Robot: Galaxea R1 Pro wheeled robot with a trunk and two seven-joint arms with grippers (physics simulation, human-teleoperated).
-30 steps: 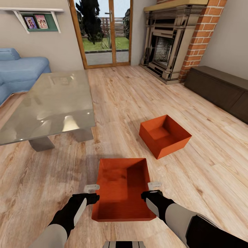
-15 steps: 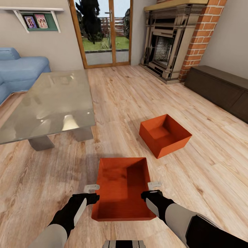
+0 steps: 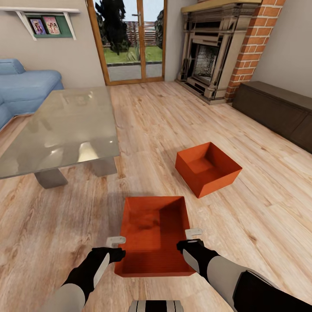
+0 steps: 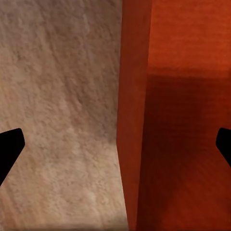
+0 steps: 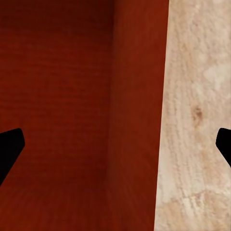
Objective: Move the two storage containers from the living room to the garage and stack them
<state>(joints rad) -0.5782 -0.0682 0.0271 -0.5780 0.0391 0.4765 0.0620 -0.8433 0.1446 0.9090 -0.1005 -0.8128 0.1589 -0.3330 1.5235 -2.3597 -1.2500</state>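
Observation:
Two orange-red storage containers stand on the light wood planks of the living room. The near container (image 3: 151, 234) lies right in front of me, between my arms. My left gripper (image 3: 118, 246) is open astride its left wall (image 4: 132, 144). My right gripper (image 3: 191, 239) is open astride its right wall (image 5: 137, 120). In both wrist views the black fingertips (image 4: 9, 149) (image 5: 9, 149) stand far apart, clear of the ribbed wall. The other container (image 3: 208, 169) sits turned at an angle, further ahead to the right. The garage is out of view.
A glass-topped table (image 3: 65, 130) stands ahead on the left, with a blue sofa (image 3: 26, 86) behind it. Patio doors (image 3: 130, 43) are at the back. A brick fireplace (image 3: 216, 52) and a dark low cabinet (image 3: 277, 112) line the right side.
The whole picture has shifted slightly upward, so the camera moved. My left hand sits a little lower at the near container's wall. Both containers stay where they were.

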